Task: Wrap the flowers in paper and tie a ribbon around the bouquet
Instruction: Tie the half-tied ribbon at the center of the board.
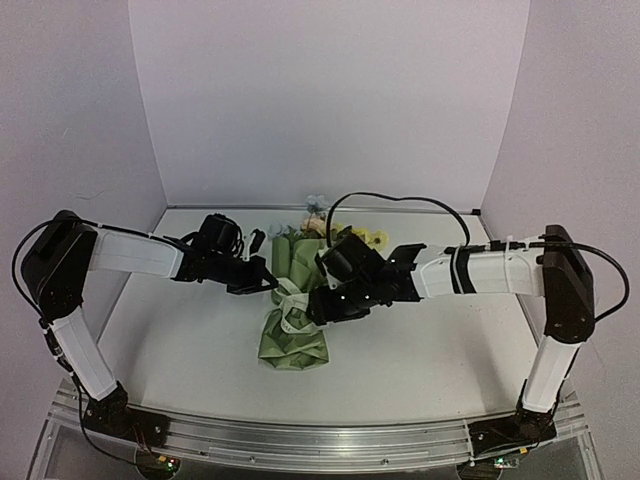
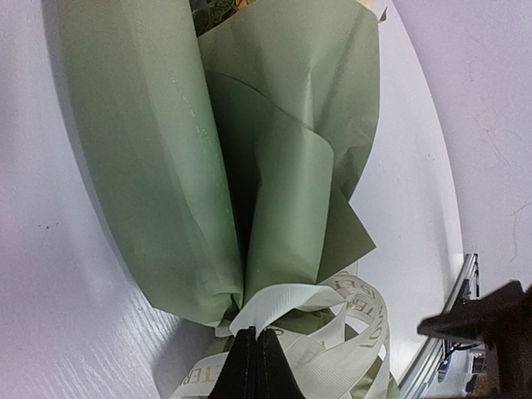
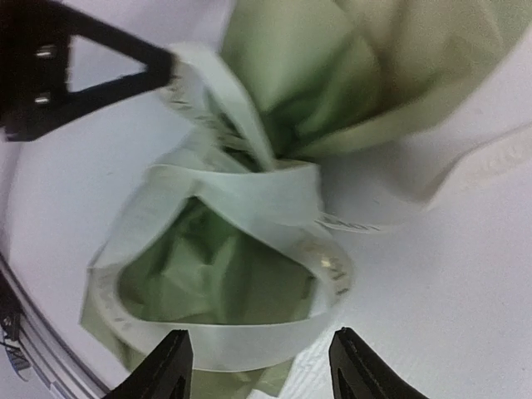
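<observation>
The bouquet (image 1: pixel 293 300) lies in the middle of the table, its olive-green paper (image 2: pixel 166 150) pinched in at the waist. Yellow flowers (image 1: pixel 372 238) show at its far end. Cream ribbon (image 2: pixel 291 303) with dark lettering loops around the waist. My left gripper (image 2: pixel 253 334) is shut on a ribbon end right at the waist, coming in from the left (image 1: pixel 268 280). My right gripper (image 3: pixel 262 335) is open, fingertips (image 3: pixel 177 339) just short of a loose ribbon loop (image 3: pixel 249 345) over the crumpled paper base; nothing is between them. The left fingers (image 3: pixel 83 58) appear top left in the right wrist view.
A white table (image 1: pixel 180 350) is closed in by pale walls at the back and sides. A metal rail (image 1: pixel 320 440) runs along the near edge. A black cable (image 1: pixel 400 200) arcs above the right arm.
</observation>
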`<act>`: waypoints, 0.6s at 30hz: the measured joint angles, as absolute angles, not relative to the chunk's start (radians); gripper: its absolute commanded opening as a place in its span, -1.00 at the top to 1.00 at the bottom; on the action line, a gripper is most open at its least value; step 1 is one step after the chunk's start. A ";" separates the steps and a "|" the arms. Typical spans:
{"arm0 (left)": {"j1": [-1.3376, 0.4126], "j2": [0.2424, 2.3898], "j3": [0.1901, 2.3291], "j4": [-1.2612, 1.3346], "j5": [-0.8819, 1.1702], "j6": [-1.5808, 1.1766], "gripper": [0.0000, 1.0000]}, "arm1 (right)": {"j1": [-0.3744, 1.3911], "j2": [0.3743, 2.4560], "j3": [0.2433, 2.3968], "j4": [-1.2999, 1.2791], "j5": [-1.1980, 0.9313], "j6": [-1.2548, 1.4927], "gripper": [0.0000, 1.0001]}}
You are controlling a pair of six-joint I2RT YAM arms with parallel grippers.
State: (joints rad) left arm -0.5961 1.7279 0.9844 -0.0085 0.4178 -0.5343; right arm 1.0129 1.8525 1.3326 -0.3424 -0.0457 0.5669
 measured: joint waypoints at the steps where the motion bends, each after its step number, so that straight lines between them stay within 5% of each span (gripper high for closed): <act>1: -0.596 1.728 0.984 -0.009 0.416 -0.534 0.99 | 1.027 1.856 1.359 -0.342 -0.049 0.545 -0.14; 13: -0.596 1.728 0.984 -0.019 0.407 -0.533 1.00 | 1.085 1.991 1.532 -0.330 -0.146 0.402 0.08; 18: -0.596 1.728 0.985 -0.026 0.398 -0.533 1.00 | 1.085 2.025 1.532 -0.362 -0.160 0.392 0.41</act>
State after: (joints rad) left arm -0.5961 1.7279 0.9848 -0.0261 0.3983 -0.5331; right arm 1.0855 2.0247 1.5322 -0.3616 -0.1598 0.3917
